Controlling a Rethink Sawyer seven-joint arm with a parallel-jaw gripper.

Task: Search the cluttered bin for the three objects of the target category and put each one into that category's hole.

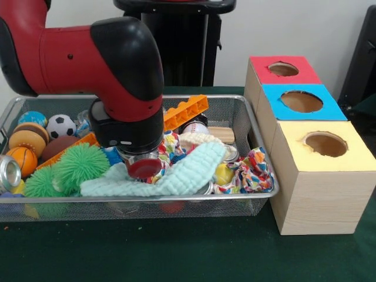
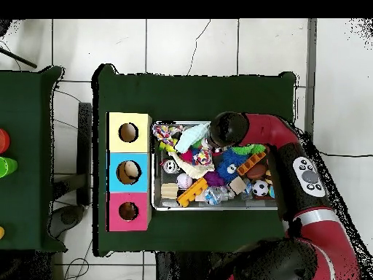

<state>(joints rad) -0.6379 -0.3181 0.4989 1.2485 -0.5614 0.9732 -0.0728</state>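
The bin (image 1: 265, 160) of silver wire mesh sits on the green table, filled with mixed toys. My gripper (image 1: 144, 167) is down inside it, at its middle, right over a mint-green cloth (image 1: 188, 171) and a patterned cloth (image 1: 249, 170). A red round piece shows under the wrist. The wrist hides how the gripper stands. In the overhead view the arm's head (image 2: 227, 130) covers the gripper at the bin's (image 2: 218, 208) upper edge. Three wooden boxes stand beside the bin, with holes in a red top (image 1: 284, 69), a blue top (image 1: 301, 101) and a yellow top (image 1: 325, 144).
In the bin lie an orange toy brick (image 1: 187, 110), a soccer ball (image 1: 60, 126), a basketball (image 1: 23, 160), green spiky balls (image 1: 79, 164), a silver can (image 1: 8, 173), a baseball (image 1: 194, 127) and a wooden block (image 1: 221, 134). The boxes (image 2: 129, 171) touch the bin's side.
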